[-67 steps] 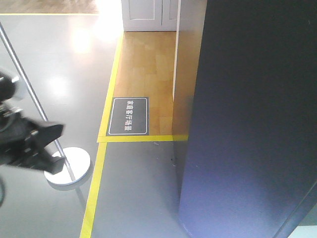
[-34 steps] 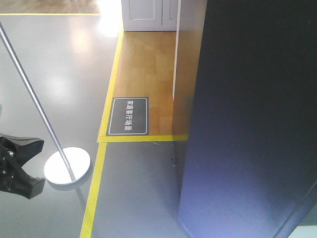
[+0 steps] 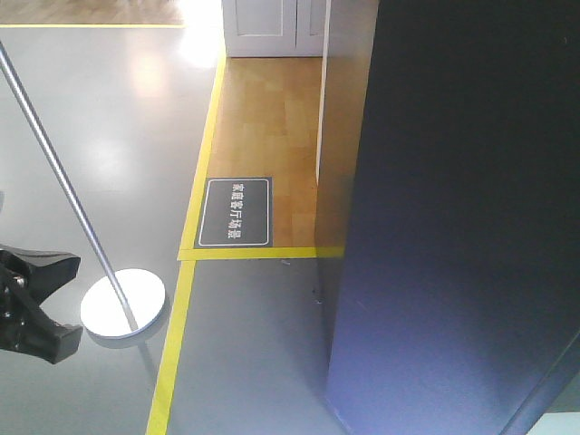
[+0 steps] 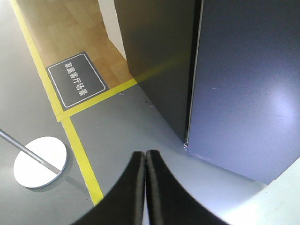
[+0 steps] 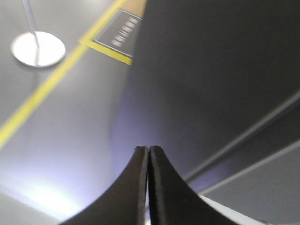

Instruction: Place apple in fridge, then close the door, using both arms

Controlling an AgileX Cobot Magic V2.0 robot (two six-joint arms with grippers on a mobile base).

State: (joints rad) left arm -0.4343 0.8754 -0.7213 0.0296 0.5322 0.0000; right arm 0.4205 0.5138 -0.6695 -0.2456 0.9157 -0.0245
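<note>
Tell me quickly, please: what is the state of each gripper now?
Left gripper: closed, fingers pressed together, holding nothing.
Right gripper: closed, fingers pressed together, holding nothing.

Glossy grey floor with yellow tape lines, a wood-plank section, and white cabinet doors beyond.
</note>
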